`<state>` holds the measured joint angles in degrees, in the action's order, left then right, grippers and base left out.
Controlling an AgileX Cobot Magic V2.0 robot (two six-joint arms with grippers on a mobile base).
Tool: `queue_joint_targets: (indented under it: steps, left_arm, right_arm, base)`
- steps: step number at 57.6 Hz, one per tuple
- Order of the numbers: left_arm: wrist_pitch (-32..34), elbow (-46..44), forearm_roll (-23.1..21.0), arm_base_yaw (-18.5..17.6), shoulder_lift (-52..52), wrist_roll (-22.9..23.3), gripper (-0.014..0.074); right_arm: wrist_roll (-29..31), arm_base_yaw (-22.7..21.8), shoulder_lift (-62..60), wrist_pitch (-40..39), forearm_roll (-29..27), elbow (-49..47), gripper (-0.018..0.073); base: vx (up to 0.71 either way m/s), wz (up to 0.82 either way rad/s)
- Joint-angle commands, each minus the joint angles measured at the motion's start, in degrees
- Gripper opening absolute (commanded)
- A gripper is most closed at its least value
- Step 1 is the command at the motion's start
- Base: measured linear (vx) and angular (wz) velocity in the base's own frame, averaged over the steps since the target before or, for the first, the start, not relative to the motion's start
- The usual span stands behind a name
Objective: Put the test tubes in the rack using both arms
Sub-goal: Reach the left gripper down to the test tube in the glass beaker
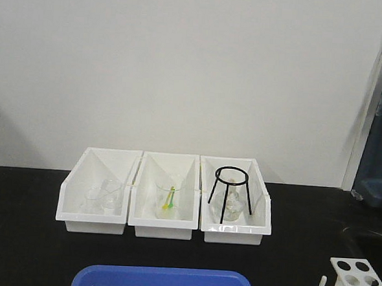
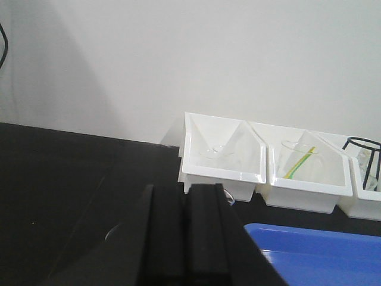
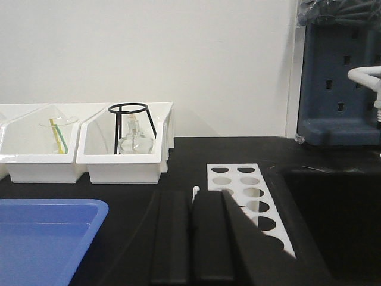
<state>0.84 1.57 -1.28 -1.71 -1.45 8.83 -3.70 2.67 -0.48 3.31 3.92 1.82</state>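
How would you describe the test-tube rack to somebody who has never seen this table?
On the black table, three white bins stand in a row by the wall, and a blue tray lies at the near edge. In the front view, the rack stands right of that tray. Unlike the open bins, it has a flat top plate full of round holes.

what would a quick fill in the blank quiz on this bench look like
1. The white bins standing in a row number ___.
2. Seen from the front, the black tripod stands in the bin on the ___ end of the row.
3. The colour of the tray at the near edge is ___.
4. The rack has a top plate pierced by round ___.
Missing words: three; right; blue; holes.
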Motion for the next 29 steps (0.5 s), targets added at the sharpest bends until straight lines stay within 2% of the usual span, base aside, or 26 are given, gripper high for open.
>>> queue_joint_targets:
  steps: [1, 24, 29]
  left_arm:
    - [4.29, -1.43, -0.38, 0.14, -0.51, 0.08, -0.0004]
    - [4.29, -1.43, -0.38, 0.14, -0.51, 0.08, -0.0004]
    - [6.96, -1.61, -0.38, 0.14, -0.51, 0.08, -0.0004]
  right_arm:
    - [0.25, 0.09, -0.73, -4.88, 0.52, 0.73, -0.0009]
    - [0.25, 0.09, -0.73, -7.1, 0.52, 0.73, -0.0009]
    - [0.25, 0.09, -0.73, -8.89, 0.52, 0.73, -0.0009]
  base:
    - [0.0, 0.0]
    - [0.0, 0.0]
    - [0.0, 0.0]
